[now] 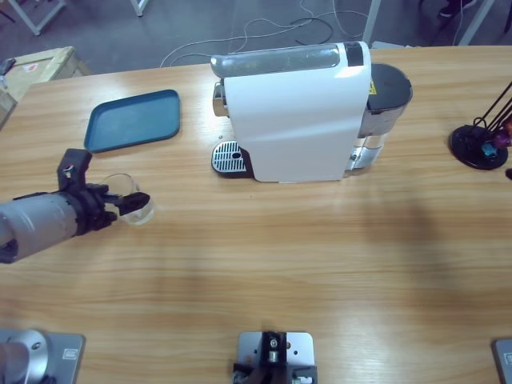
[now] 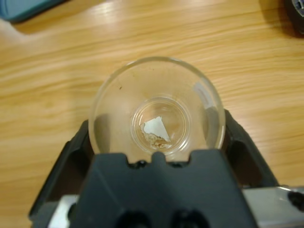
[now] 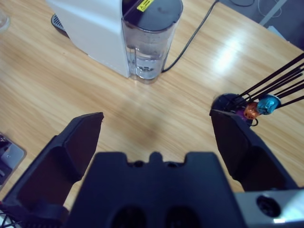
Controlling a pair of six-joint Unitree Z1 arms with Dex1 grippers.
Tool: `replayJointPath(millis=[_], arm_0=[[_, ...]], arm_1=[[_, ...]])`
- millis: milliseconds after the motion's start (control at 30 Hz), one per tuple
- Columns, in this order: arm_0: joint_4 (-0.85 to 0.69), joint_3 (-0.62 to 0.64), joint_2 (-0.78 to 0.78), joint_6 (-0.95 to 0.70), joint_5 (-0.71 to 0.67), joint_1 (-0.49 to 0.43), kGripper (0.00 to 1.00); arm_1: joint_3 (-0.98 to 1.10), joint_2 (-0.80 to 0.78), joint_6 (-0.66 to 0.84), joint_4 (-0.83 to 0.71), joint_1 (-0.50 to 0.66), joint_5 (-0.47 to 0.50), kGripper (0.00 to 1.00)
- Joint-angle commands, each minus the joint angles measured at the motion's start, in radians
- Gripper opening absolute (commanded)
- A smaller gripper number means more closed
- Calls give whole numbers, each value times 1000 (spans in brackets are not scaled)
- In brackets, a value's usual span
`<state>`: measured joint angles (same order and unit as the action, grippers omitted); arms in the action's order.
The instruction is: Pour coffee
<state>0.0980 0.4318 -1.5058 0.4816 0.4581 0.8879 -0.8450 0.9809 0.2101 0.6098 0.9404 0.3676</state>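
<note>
Left gripper (image 2: pixel 156 142) clamped round glass (image 2: pixel 156 107), left of coffee machine (image 1: pixel 296 112), well apart; only a torn label scrap at its base. Could slip if squeeze loosens. Right gripper (image 3: pixel 156 130) spread, empty.

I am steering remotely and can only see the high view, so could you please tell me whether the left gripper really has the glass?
Observer: Yes. In the left wrist view the glass sits between the two jaws of the left gripper, which press on its sides.
Operator: Thank you. Is there anything in it?
Observer: Only a torn white and tan scrap of label at the bottom; otherwise it looks empty.
Operator: And the right gripper, which I cannot see at all?
Observer: The right gripper is open and holds nothing, above bare table, facing the coffee machine and its water tank.
</note>
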Motion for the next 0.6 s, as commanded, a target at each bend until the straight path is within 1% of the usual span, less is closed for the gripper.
replayJointPath(millis=[33,100,133,233,267,300,367,433,500,600], arm_0=[[95,-41,71,-331,-128,42,0],[95,-6,142,-520,-246,29,0],[95,9,163,-594,-331,-17,0],[96,50,158,-830,-660,-255,0],[92,73,139,-907,-742,-314,0],[90,95,114,-970,-810,-355,0],[89,133,35,-1082,-912,-411,0],[89,167,-61,-1165,-970,-437,0],[89,210,-141,-1221,-981,-446,0],[89,284,-232,-1253,-1006,-448,0]], arm_1=[[18,-64,11,18,-6,29,1000],[7,-94,7,19,-6,33,1000],[6,-106,5,19,-6,33,1000],[3,-125,3,22,-6,31,1000],[-1,-124,3,23,-6,31,1000],[-6,-121,3,24,-6,32,1000],[-16,-110,3,24,-6,33,1000],[-21,-102,3,30,-6,32,1000],[-28,-102,3,41,-6,32,1000],[-45,-101,3,64,-6,34,1000]])
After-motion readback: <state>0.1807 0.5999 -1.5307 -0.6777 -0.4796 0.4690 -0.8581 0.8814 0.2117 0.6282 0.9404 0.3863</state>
